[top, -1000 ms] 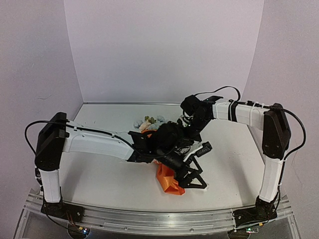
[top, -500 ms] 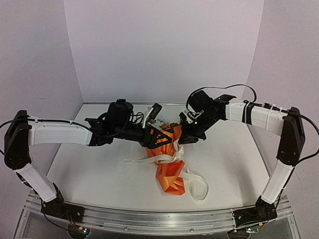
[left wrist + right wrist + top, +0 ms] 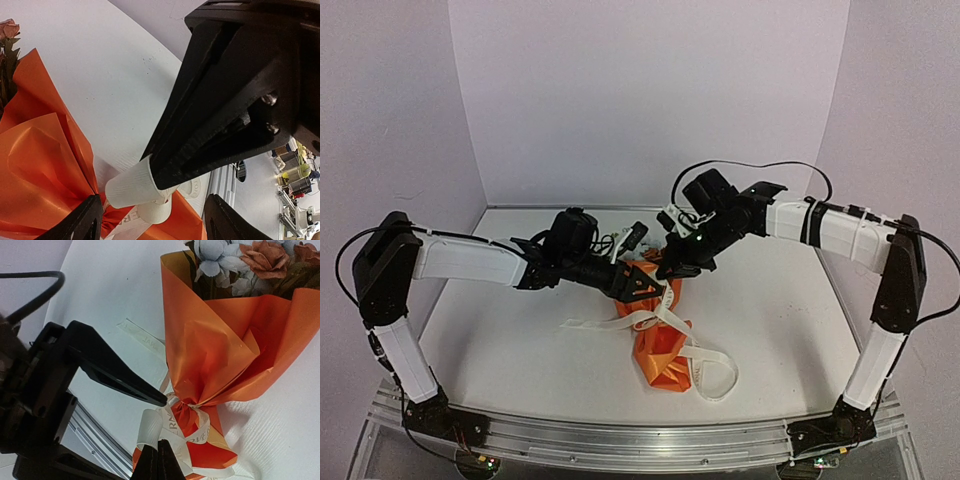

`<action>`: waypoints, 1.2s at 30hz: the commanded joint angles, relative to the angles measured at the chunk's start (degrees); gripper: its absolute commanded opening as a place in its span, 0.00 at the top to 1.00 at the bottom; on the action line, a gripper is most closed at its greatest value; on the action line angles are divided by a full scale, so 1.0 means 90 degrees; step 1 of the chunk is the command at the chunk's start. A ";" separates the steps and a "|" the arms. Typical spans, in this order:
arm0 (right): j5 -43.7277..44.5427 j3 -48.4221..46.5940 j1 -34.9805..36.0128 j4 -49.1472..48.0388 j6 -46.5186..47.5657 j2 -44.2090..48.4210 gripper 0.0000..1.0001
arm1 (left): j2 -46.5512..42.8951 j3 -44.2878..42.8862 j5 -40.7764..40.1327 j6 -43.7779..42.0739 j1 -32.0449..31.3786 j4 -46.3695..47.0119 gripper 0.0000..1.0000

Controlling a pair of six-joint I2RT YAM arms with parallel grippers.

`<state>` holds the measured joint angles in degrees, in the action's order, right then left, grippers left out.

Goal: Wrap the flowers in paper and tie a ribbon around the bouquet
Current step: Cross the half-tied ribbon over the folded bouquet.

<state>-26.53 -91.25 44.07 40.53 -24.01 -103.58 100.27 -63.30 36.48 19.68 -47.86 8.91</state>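
Bouquet [image 3: 662,355] lies in the middle of the overhead frame on the table [image 3: 520,350]. Its orange paper [image 3: 220,350] is gathered at the waist by the ribbon [image 3: 150,427], and the flowers [image 3: 225,260] sit at the upper right of your right wrist view. Your right gripper [image 3: 157,460] is pinched closed on a loop of that ribbon. Your left gripper [image 3: 152,200] stands wide, jaws either side of the right fingertips, gripping nothing.

The ribbon [image 3: 150,427] bears printed capital letters, but no whole word can be read.
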 commanded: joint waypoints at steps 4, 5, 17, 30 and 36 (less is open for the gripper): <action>-0.0233 -0.0488 0.0043 -0.0060 0.0069 -0.0396 1.00 | 0.0206 -0.0380 0.0194 -0.0018 0.0158 0.0358 0.28; -0.0236 -0.0492 0.0050 -0.0052 0.0070 -0.0413 1.00 | 0.0252 -0.0406 0.0171 -0.0008 0.0167 0.0367 0.29; -0.0080 -0.0503 0.0058 0.0038 0.0067 -0.0322 0.80 | 0.0541 -0.0671 0.0135 0.0185 0.0246 0.0529 0.97; -0.0192 0.2304 0.0107 -0.1999 0.0924 0.1412 0.33 | 0.0082 -0.0367 -0.0568 0.0434 0.0402 0.0590 1.00; -0.0152 0.2853 0.0211 -0.2776 0.1792 0.1190 0.35 | 0.0085 -0.0456 -0.0495 0.0381 0.0445 0.0422 1.00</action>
<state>-26.91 -66.05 45.48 23.66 -14.58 -91.23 103.74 -66.28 32.30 23.03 -44.17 12.26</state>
